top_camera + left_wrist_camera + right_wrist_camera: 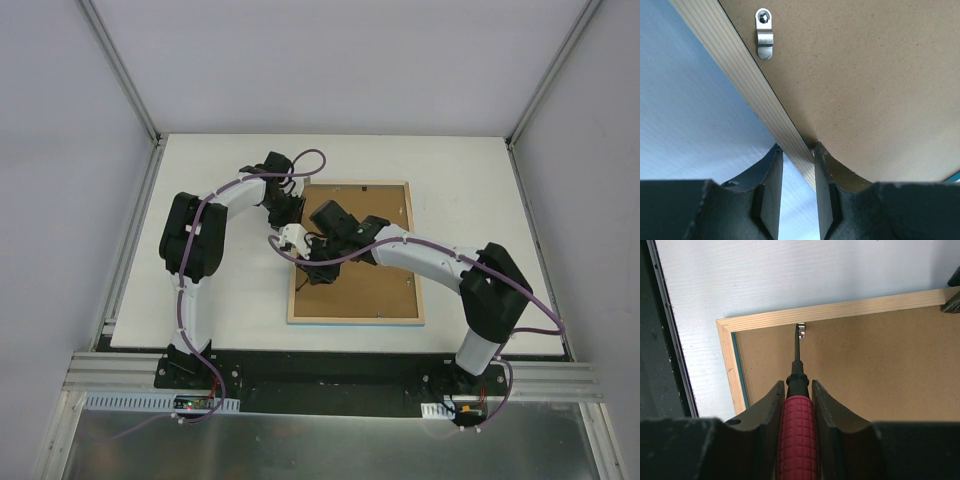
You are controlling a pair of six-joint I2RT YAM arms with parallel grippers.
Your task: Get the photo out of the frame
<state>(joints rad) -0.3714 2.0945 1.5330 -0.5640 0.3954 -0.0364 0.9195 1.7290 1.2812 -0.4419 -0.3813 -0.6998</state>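
Top view: the frame point(360, 318) is face-down on the counter point(250, 300), photo presumably hidden under the backing board point(375, 285). Left wrist: left end effector point(796, 185) pinches its wood edge. Right wrist: right end effector point(796, 410) clamps a screwdriver point(797, 440), tip at the clip point(800, 331), so I'd swivel it gently.

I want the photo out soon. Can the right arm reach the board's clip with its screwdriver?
Probably yes: the screwdriver in the right gripper has its tip at the clip by the frame rail; nothing lies between.
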